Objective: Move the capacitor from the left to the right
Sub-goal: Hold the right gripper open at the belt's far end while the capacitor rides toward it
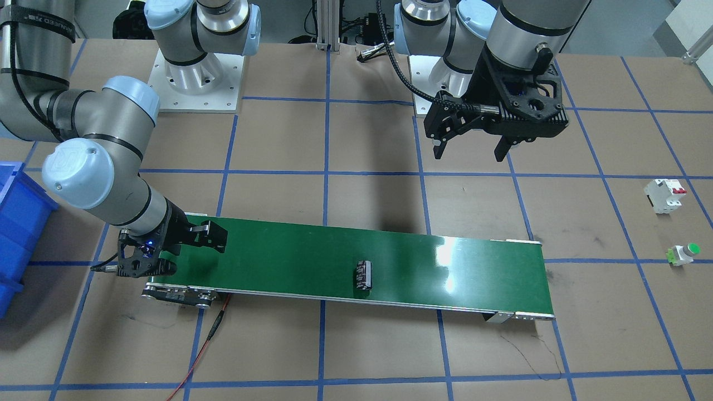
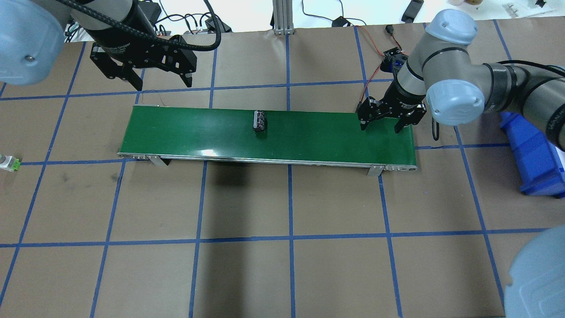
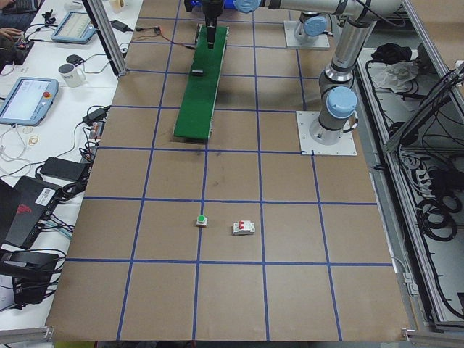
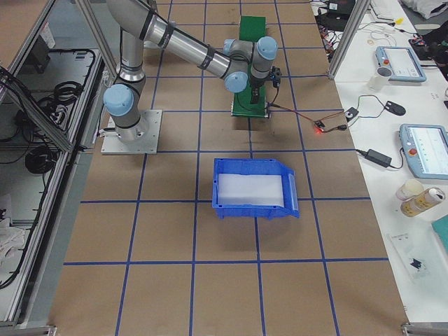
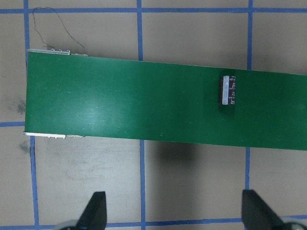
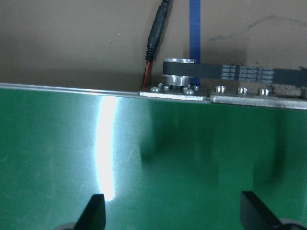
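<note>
lying on green belt (image 2: 331, 137), capacitor (image 2: 259, 121), long axis crosswise, left end effector (image 2: 160, 81) and right end effector (image 2: 380, 127) spread

Bright, even light falls from above in all 6 views. A white glare band crosses the conveyor belt (image 1: 289, 250) right of centre in the front-facing view and left of centre in the right wrist view. Soft shadows darken the table paper (image 2: 335, 274) below the belt overhead. The capacitor (image 1: 364, 274) looks sharp. The joint caps (image 2: 24, 42) in the overhead frame's corners are blurred.
</note>
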You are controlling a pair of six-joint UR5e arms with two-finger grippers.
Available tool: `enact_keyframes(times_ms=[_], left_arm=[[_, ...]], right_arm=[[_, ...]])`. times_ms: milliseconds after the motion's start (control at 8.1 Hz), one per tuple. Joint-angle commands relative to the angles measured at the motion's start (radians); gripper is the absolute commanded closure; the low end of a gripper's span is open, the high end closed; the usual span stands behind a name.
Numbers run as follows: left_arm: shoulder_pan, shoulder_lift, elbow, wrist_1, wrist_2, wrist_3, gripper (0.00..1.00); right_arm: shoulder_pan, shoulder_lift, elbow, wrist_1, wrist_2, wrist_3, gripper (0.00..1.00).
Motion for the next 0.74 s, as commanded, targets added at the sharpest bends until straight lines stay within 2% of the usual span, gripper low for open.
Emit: enact_keyframes(times_ms=[0, 618], left_arm=[[0.0, 0.0, -0.002, 0.0, 0.0, 0.0, 0.0], [0.0, 0.0, -0.003, 0.0, -0.017, 0.0, 0.0]], right_arm=[[0.0, 0.0, -0.007, 0.0, 0.008, 0.001, 0.0], [0.0, 0.003, -0.005, 0.0, 0.014, -0.002, 0.0]])
